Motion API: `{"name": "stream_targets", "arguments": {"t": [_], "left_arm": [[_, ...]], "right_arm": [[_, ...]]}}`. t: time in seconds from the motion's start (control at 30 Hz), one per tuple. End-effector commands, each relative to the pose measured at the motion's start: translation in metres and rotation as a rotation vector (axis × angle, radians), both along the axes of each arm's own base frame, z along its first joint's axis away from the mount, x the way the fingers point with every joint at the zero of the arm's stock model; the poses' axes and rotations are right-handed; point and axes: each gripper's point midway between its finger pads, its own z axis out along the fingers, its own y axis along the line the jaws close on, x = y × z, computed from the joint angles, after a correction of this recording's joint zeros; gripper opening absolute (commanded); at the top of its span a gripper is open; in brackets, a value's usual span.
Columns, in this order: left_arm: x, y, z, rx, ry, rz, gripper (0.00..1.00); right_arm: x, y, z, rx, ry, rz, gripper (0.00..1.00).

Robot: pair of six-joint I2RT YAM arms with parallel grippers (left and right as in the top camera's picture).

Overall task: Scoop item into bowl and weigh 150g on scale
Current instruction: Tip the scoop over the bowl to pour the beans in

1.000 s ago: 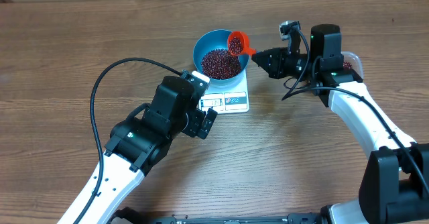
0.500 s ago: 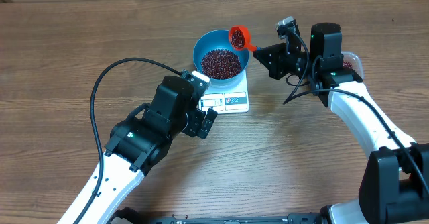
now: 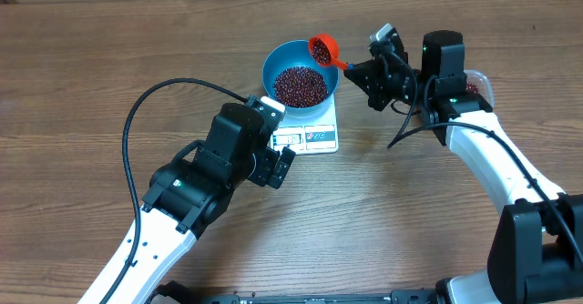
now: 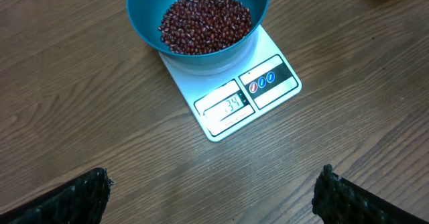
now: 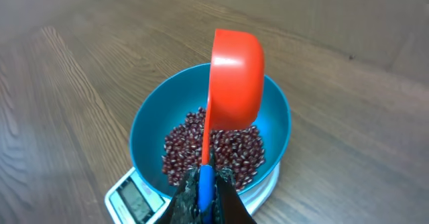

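The blue bowl [image 3: 301,60] stands on the white scale [image 3: 314,138] and holds a pile of dark red beans [image 3: 300,86]. My right gripper [image 3: 357,70] is shut on the blue handle of a red scoop [image 3: 322,48], which is held over the bowl's far right rim. In the right wrist view the scoop [image 5: 236,80] shows its outer wall above the beans [image 5: 228,150]. My left gripper [image 4: 213,187] hangs open over bare wood in front of the scale [image 4: 268,83], holding nothing. The bowl [image 4: 144,29] and beans [image 4: 204,19] lie beyond it.
A clear tub [image 3: 480,86] with beans sits behind my right arm, mostly hidden. A black cable [image 3: 137,122] loops over the table to the left of my left arm. The wooden table [image 3: 73,67] reaches in all directions.
The right gripper has turned the scoop with beans in it a little. The beans still show in it. The left arm has not moved.
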Motion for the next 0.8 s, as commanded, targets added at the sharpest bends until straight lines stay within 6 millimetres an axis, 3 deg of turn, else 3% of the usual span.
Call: {"name": "stream_targets", "arguments": {"t": [0.0,0.77], "left_arm": [[-0.0006,-0.0011,-0.0033,0.003,0.007,0.002,0.99],[-0.0006,-0.0011,-0.0033,0.003,0.006,0.002,1.00]], "right_arm": [[-0.0013,0.0061,-0.0018,-0.082,-0.118,0.083,0.04],[-0.0042,0.0102,-0.0005,-0.084,-0.139,0.114,0.04]]}}
